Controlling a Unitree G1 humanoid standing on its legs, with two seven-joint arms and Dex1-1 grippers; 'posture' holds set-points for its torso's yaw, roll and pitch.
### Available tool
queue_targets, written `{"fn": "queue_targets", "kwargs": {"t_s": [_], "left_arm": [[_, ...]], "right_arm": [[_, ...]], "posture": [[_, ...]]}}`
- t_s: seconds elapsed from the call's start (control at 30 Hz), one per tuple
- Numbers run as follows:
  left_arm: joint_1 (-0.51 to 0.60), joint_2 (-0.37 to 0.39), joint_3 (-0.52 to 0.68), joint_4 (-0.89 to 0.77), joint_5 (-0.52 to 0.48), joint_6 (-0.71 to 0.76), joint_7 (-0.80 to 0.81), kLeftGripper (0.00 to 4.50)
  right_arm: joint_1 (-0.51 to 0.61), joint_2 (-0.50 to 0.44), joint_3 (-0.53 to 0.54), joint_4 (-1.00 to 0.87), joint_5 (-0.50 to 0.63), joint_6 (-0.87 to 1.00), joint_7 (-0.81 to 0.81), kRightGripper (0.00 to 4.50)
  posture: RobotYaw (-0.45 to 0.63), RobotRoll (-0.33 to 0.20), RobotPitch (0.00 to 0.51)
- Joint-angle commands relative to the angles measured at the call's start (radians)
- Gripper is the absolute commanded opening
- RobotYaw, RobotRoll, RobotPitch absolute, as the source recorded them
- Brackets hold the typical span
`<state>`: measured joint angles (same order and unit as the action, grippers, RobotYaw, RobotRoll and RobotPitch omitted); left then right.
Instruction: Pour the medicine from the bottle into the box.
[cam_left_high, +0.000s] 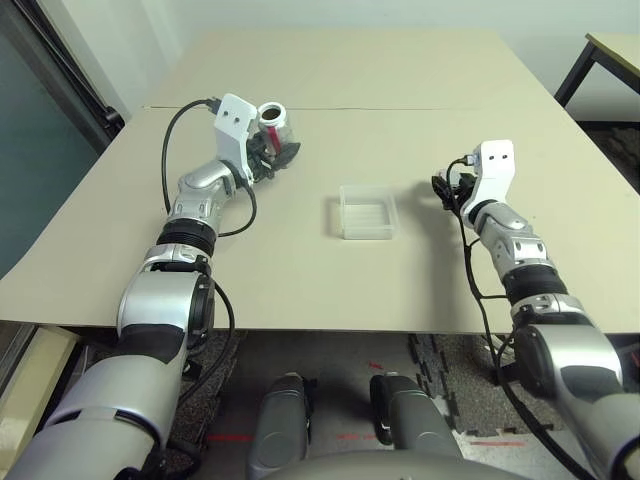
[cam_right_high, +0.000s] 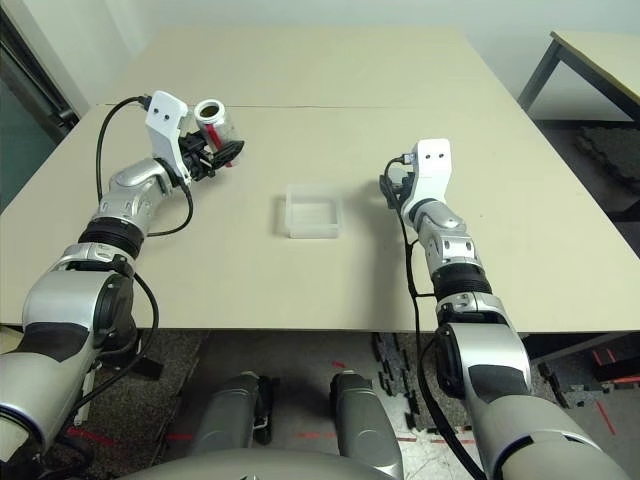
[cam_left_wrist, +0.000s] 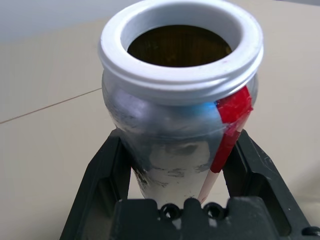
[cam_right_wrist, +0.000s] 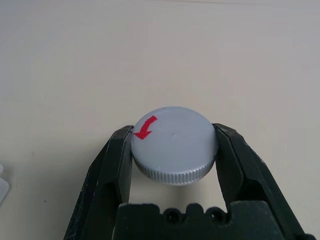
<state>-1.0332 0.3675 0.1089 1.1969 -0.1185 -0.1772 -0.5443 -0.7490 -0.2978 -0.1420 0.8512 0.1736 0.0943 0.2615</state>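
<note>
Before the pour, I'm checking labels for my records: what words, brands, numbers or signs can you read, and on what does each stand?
Sign, no words: a red curved arrow, on top of the grey cap in the right end effector.
Words, brands or numbers: none that I can read on the bottle, the cap or the clear box; the bottle's side that I see has only a plain red stripe.

We observe a silver-grey bottle (cam_left_wrist: 170, 135) with a red stripe between black left fingers (cam_left_wrist: 105, 180); between the right, a grey cap (cam_right_wrist: 175, 145) bearing a red arrow.
</note>
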Motion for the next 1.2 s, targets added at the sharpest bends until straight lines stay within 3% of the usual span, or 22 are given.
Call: {"fn": "queue_targets", "kwargs": {"t_s": [0.03,0.2,0.53,0.77,1.0,1.2], "left_arm": [[-0.015,-0.008,0.014,0.037,0.018,-0.018,0.051,2.8],[-0.013,-0.012,0.037,0.073,0.019,-0.002,0.148,2.8],[-0.009,-0.009,0.054,0.086,0.027,-0.004,0.186,2.8],[-0.011,-0.004,0.062,0.085,0.031,-0.004,0.189,2.8],[-0.011,-0.001,0.069,0.085,0.037,-0.003,0.187,2.8],[-0.025,0.014,0.065,0.081,0.046,-0.003,0.168,2.8]], "right_arm": [[-0.01,0.005,-0.011,0.022,-0.009,-0.01,-0.012,2.57],[-0.018,0.015,-0.011,0.041,-0.013,-0.016,-0.043,2.57],[-0.034,0.027,-0.007,0.06,-0.01,0.007,-0.049,2.57],[-0.04,0.032,-0.007,0.066,-0.008,0.024,-0.043,4.46],[-0.04,0.029,-0.009,0.046,-0.004,0.031,-0.036,4.5],[-0.011,-0.034,-0.01,-0.13,0.035,0.128,0.08,4.5]], "posture": [[0.01,0.0,0.081],[0.0,0.0,0.078],[0.0,0.0,0.079],[0.0,0.0,0.077],[0.0,0.0,0.077],[0.0,0.0,0.078]]}}
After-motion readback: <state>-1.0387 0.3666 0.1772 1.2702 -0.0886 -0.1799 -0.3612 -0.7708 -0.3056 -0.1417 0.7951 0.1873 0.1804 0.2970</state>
